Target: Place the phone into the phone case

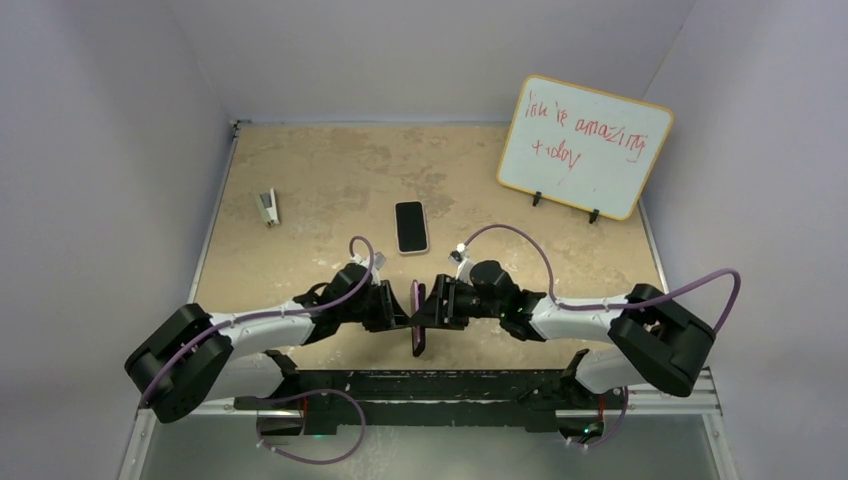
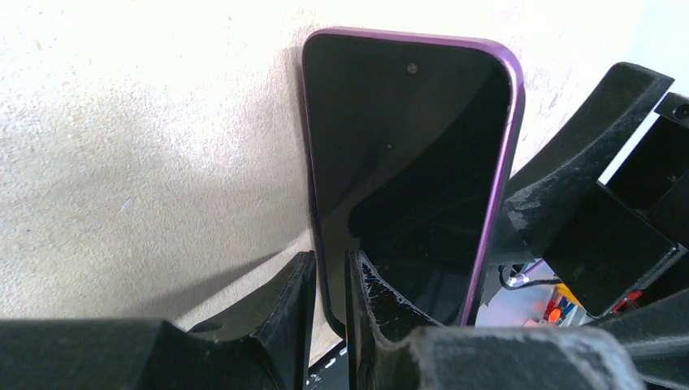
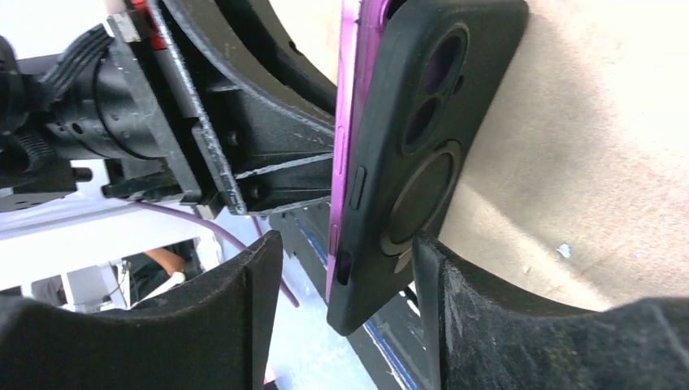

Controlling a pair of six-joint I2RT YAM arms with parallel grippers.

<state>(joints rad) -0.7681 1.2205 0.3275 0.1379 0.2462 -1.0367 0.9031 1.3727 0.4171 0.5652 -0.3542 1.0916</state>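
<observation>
We're bracing the left gripper [image 2: 329, 262] against the bottom end of the purple-rimmed glossy phone [image 2: 406, 162], with both rough black fingers on the screen side. The phone is standing on edge between the two arms, its long axis running away from the left fingers. The right gripper [image 3: 348, 240] is sitting with jaws apart, straddling the matte black phone case [image 3: 431, 154]. One finger is touching the case's back, the other is clear of the phone. The case is lying against the phone's back, on the right arm's side, with lens cutouts and ring facing out. A purple edge is showing beside it, so we're judging it not fully seated. The next push needs to go square into the back. Further out, a white-rimmed phone [image 1: 411, 227] is lying flat on the tan gritty table [image 1: 330, 170].
</observation>
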